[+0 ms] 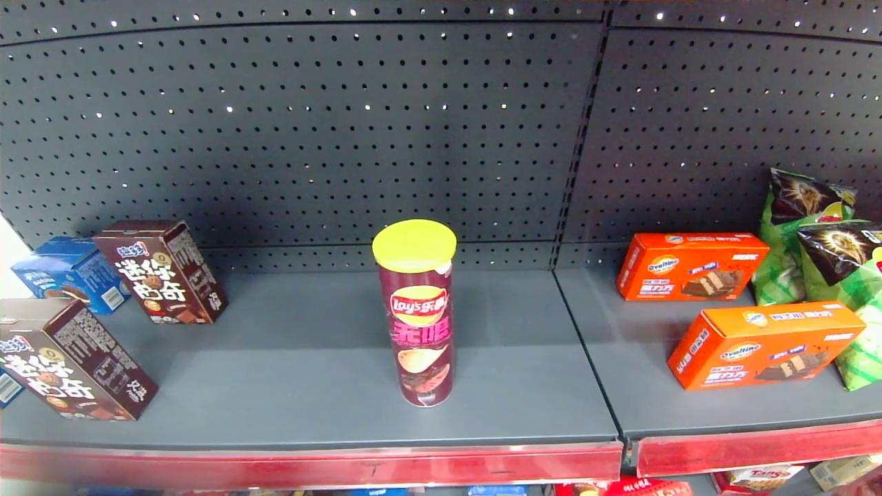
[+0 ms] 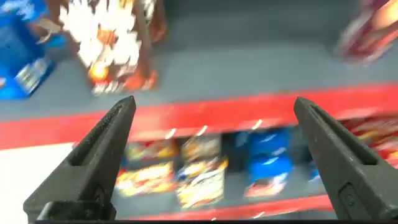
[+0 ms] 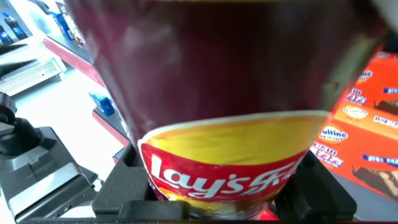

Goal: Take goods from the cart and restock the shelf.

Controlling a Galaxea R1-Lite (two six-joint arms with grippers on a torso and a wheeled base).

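A chip can [image 1: 419,324] with a yellow lid [image 1: 414,244] stands upright on the grey shelf [image 1: 303,358]. It is near the middle of the left deck, nearer the red front edge [image 1: 310,465] than the pegboard back, and touches nothing else. To its left, well apart, two brown cookie boxes stand at an angle, one near the back [image 1: 162,272] and one near the front [image 1: 69,362]. A blue box [image 1: 69,272] sits just beside the rear one, on its outer side. On the right deck two orange boxes lie flat, one behind [image 1: 689,265] and one nearer the front [image 1: 765,344]. Green and black snack bags [image 1: 806,234] lean at the far right, just beside them. The left gripper [image 2: 214,106] hangs in front of the red edge, with blurred packets on a lower shelf [image 2: 199,168] beyond it. Its fingers [image 2: 102,149] are spread wide with nothing between them. The right gripper [image 3: 217,193] carries a second can [image 3: 224,93], maroon with a red and yellow label. That can sits so close to the camera that the grip is hard to judge, but the dark fingers seem clamped against its sides.
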